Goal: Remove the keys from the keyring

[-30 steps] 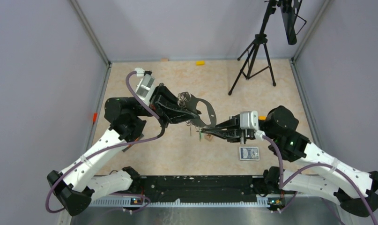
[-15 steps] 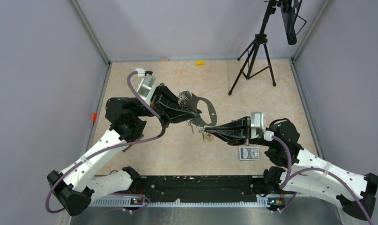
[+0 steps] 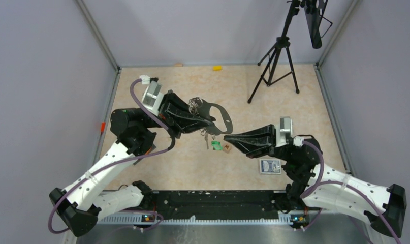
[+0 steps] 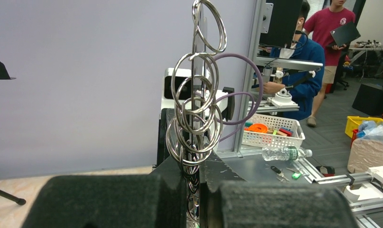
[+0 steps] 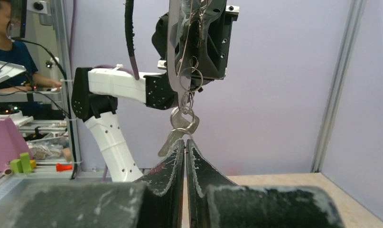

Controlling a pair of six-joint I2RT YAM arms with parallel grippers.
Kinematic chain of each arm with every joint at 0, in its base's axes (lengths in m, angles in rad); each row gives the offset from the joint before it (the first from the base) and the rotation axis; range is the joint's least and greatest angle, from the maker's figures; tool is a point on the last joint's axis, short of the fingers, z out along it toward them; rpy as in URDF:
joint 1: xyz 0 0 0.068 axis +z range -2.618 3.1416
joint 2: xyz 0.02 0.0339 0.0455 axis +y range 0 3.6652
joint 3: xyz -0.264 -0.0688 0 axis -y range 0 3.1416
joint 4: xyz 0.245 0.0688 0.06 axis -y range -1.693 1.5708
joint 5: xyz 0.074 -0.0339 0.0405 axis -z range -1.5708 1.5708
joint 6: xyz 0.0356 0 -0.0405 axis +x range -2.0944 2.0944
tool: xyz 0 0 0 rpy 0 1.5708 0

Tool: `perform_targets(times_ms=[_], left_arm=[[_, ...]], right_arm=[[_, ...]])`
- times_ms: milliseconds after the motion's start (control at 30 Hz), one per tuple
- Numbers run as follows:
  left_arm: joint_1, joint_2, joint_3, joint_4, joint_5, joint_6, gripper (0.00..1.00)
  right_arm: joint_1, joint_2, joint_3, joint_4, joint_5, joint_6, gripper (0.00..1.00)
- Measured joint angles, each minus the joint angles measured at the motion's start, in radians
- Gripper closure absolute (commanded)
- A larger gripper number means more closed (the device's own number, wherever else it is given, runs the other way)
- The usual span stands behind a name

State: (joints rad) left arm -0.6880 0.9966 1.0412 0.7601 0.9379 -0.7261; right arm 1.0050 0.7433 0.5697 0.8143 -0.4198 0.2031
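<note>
The left hand [image 3: 209, 122] is clenched on the keyring [image 3: 227, 121] and holds it in the air over the middle of the desk [image 3: 182, 168]. In the left wrist view the loop stands upright and edge-on between that hand's pads, with a stack of small split rings [image 4: 181, 153] threaded along it. In the right wrist view the keyring [image 5: 172, 52] hangs edge-on from the left hand, and a couple of silvery keys [image 5: 179, 124] dangle from small rings at its lower end.

The right hand [image 5: 185, 142] is clenched, with only a hairline slit between its fingers. Its tips sit right at the hanging keys, one of which slants down along the left finger. Whether a key is pinched in the tips cannot be told.

From above, the right hand [image 3: 226, 137] points left, its tip just below the keyring. A green key [image 3: 216, 146] and a brown cube [image 3: 226, 149] show side by side just beneath that tip, the key hanging from the keyring and the cube on the desk.
</note>
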Motion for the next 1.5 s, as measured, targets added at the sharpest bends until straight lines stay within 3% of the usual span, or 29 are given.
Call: perform_targets(times_ms=[133, 200, 1500], left_arm=[[0.0, 0.0, -0.001, 0.0, -0.008, 0.0, 1.0], [0.0, 0.0, -0.002, 0.0, -0.011, 0.0, 1.0], [0.0, 0.001, -0.002, 0.026, -0.011, -0.001, 1.0]], right_arm=[[0.0, -0.001, 0.0, 0.0, 0.024, 0.006, 0.65], [0.0, -0.002, 0.0, 0.001, 0.031, 0.003, 0.62], [0.0, 0.115, 0.036, 0.016, -0.082, 0.003, 0.63]])
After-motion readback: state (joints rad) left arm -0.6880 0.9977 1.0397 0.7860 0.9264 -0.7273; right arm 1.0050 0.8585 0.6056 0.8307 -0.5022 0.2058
